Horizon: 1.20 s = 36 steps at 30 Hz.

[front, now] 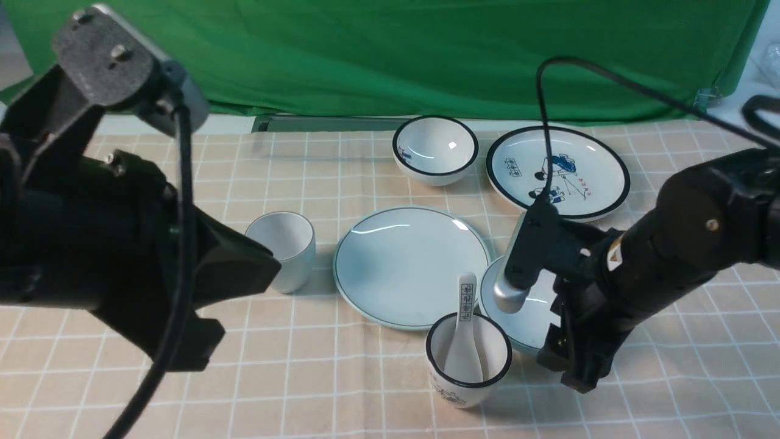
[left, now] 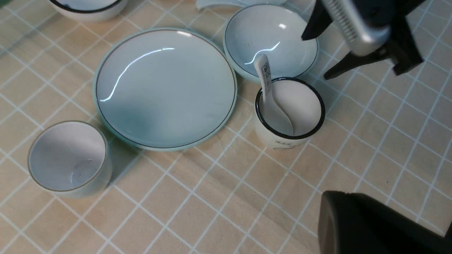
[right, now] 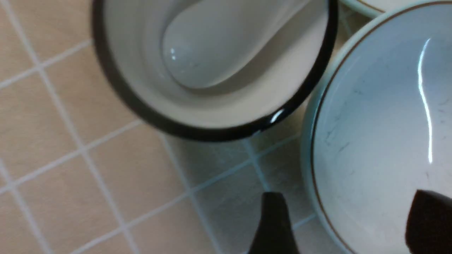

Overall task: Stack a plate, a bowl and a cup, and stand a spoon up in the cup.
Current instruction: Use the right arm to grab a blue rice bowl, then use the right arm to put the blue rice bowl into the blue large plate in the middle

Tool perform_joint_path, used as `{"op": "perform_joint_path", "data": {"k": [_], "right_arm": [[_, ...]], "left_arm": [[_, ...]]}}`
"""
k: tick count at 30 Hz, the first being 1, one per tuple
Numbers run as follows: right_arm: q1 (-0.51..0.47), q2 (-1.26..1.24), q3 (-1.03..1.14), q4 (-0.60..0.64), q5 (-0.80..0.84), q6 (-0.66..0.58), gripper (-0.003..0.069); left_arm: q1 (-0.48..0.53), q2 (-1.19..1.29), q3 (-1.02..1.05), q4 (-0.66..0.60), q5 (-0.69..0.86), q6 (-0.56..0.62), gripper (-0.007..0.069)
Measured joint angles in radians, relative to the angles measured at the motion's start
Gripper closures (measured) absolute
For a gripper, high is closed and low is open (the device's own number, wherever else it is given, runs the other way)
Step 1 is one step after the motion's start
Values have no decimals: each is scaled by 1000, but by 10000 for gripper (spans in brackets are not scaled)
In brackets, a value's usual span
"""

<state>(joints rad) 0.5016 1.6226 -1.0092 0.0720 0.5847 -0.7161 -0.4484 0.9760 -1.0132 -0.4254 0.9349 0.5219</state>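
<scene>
Two right gripper (right: 349,225) fingers (right: 273,225) stood spread wide astride the rim of the bowl (right: 370,116), gripping nothing yet. Resting on the tabletop (front: 304,378) just beside the plate (front: 408,265), it looked rigid, slick and chippable; pinching that rim seemed best. The left gripper (left: 370,225) had its fingers pressed together, empty.

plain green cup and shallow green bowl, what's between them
The plain blue-green plate lies between the cup and the bowl; clearest in the left wrist view.
</scene>
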Motion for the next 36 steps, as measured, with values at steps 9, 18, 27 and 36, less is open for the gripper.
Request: {"op": "perform_joint_path", "data": {"k": [9, 18, 27, 36], "right_arm": [[0, 163, -4, -72, -109, -10, 332], [12, 87, -48, -72, -56, 40, 565], [62, 29, -375, -65, 109, 236, 565], [154, 306, -658, -50, 138, 271, 565]], "left_arm": [[0, -23, 0, 8, 21, -1, 605], [0, -23, 0, 8, 31, -1, 605], [0, -23, 0, 8, 28, -1, 605], [0, -23, 0, 11, 33, -1, 605]]}}
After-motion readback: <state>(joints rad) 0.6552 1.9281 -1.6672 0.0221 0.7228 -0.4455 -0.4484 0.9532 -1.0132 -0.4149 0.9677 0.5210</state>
